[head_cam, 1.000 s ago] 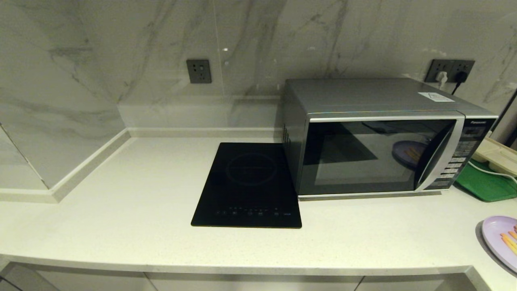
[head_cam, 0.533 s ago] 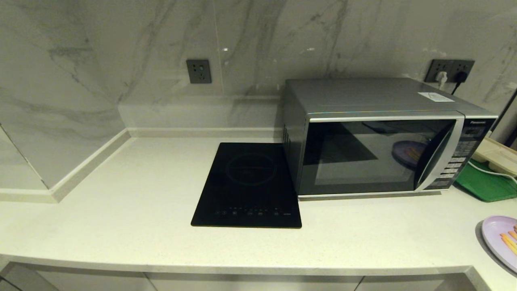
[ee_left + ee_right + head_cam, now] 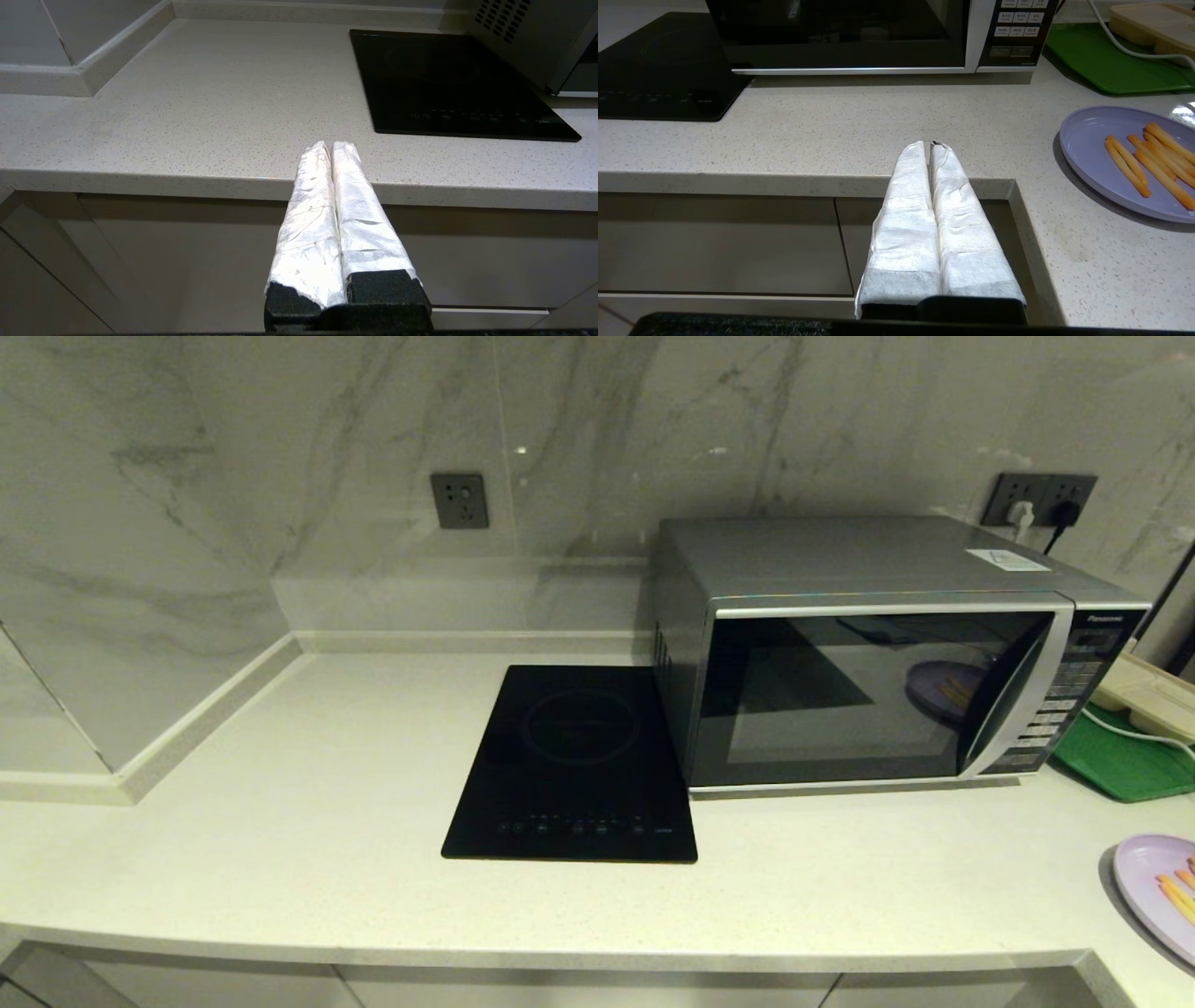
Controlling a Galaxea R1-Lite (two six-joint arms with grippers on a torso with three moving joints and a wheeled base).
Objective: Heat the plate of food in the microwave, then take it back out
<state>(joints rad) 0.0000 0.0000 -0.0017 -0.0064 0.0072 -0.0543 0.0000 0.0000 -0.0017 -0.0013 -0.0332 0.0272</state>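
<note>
The silver microwave (image 3: 887, 653) stands on the counter at the back right, its dark glass door closed; its door (image 3: 840, 32) also fills the far side of the right wrist view. The lilac plate of food (image 3: 1158, 887) lies on the counter at the right edge, in front of the microwave, with orange-yellow sticks on it; the plate (image 3: 1106, 158) is beside my right gripper. My right gripper (image 3: 929, 145) is shut and empty, held before the counter's front edge. My left gripper (image 3: 331, 145) is shut and empty, low before the counter's edge, left of the cooktop. Neither arm appears in the head view.
A flat black induction cooktop (image 3: 574, 765) lies just left of the microwave. A green tray (image 3: 1125, 761) with a pale container and white cable sits right of the microwave. Wall sockets (image 3: 1044, 495) are behind it. A marble side wall bounds the counter's left end.
</note>
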